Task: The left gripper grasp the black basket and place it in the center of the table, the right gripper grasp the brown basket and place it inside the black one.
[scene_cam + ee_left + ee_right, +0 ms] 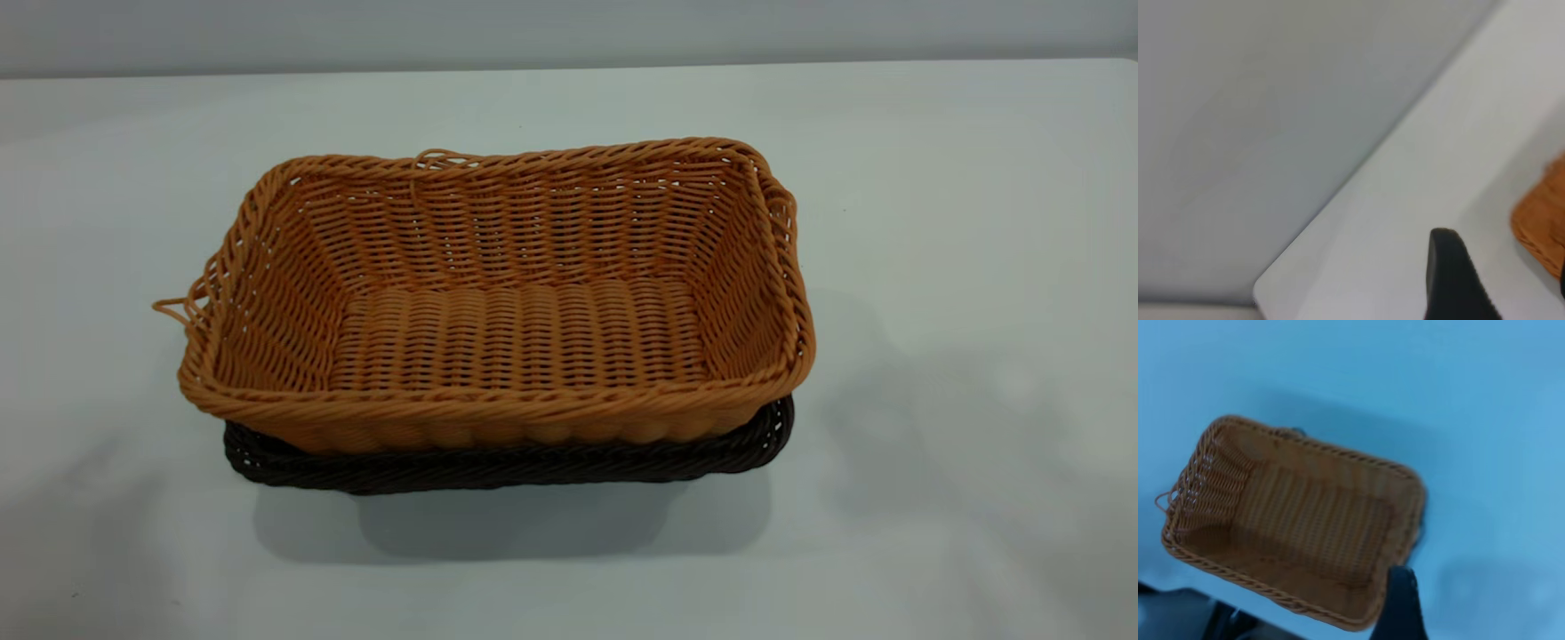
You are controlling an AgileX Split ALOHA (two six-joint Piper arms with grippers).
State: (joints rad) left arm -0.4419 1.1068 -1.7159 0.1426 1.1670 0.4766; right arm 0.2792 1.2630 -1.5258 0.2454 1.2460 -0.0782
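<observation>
The brown basket [520, 338] sits nested inside the black basket [498, 468] at the middle of the table [942, 204]. Only the black basket's near rim shows under it. Neither gripper shows in the exterior view. In the left wrist view my left gripper [1506, 270] is open and empty, off to the side of the baskets. One of its fingers [1451, 277] is over bare table, and a corner of the brown basket [1545, 230] shows. In the right wrist view my right gripper [1501, 623] is open and empty above the table. One finger [1401, 607] is beside the brown basket [1305, 520].
The table's far edge meets a grey wall [569, 31]. The left wrist view shows a table corner [1265, 290] and the wall beyond. A dark shape [1185, 617] lies past the table edge in the right wrist view.
</observation>
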